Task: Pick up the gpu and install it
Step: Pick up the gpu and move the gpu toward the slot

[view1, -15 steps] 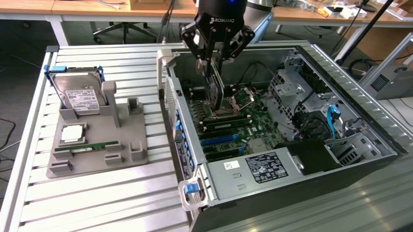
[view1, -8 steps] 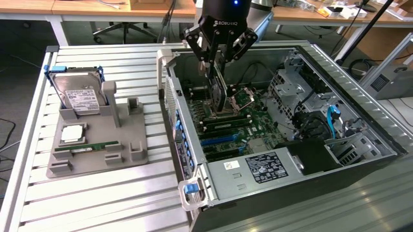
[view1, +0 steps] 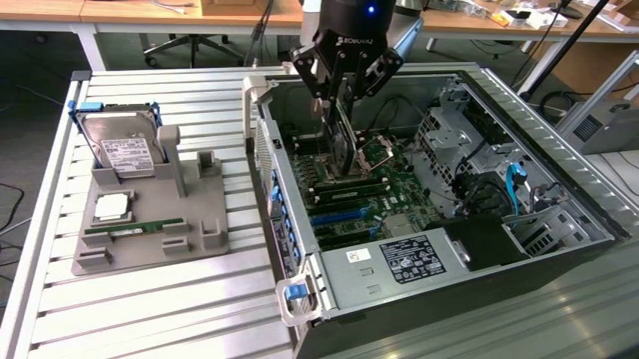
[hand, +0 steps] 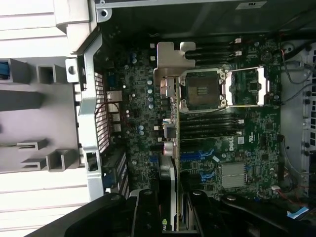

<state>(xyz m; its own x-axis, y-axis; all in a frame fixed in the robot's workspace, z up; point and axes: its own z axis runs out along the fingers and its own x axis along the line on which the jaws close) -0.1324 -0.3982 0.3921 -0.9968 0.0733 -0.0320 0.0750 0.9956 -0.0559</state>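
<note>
The gpu [view1: 342,142] held above the motherboard [view1: 399,187].
Fingers [hand: 145,212] of your gripper [view1: 343,96] pinch it upright inside the open computer case [view1: 544,123].

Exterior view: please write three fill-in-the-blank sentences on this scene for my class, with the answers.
1. The tool holds the gpu inside the open ___.
2. The drive stands in a ___ frame.
3. The RAM stick lies on the ___ tray.
Answers: case; blue; gray.
</note>
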